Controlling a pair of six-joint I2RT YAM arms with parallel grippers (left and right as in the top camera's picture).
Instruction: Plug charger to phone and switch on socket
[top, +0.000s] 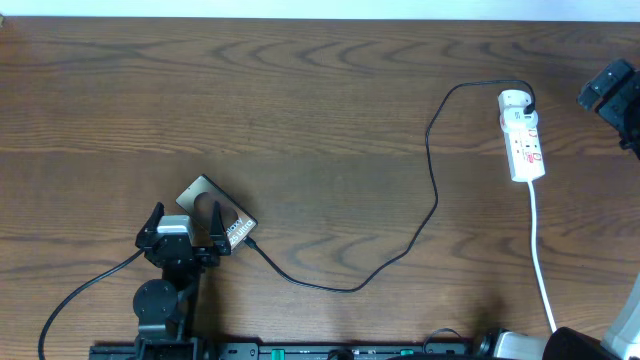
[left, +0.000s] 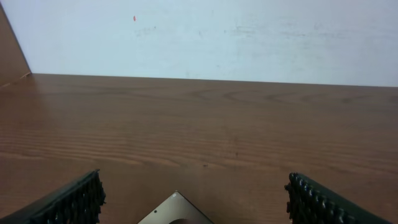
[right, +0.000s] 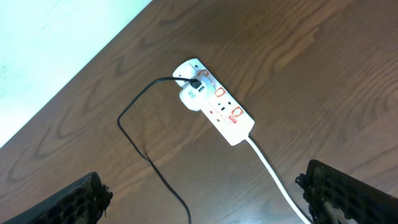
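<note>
From overhead, the phone (top: 205, 193) lies near the front left of the table (top: 300, 90). The left pincer (top: 187, 213) is released, with its fingers well above the table. The left wrist view shows only one grey corner of the phone (left: 175, 209) between the two ribbed fingers (left: 69, 203), with bare wood and a pale wall (left: 249, 31) beyond.

The charger cable (top: 432, 180) runs from the phone's short edge in a long curve to the power strip (top: 523, 135) at the far right. Its tip touches the phone, but I cannot tell if it is fully inserted.

The right wrist view shows more clearly the power strip (right: 217, 109) with its red marks, the cable (right: 140, 152) plugged in at its rounded end, and the white cord (right: 273, 173). The right pincer (right: 205, 199) is also released and hangs above the strip, not touching it. Whether the switch is on I cannot tell.
</note>
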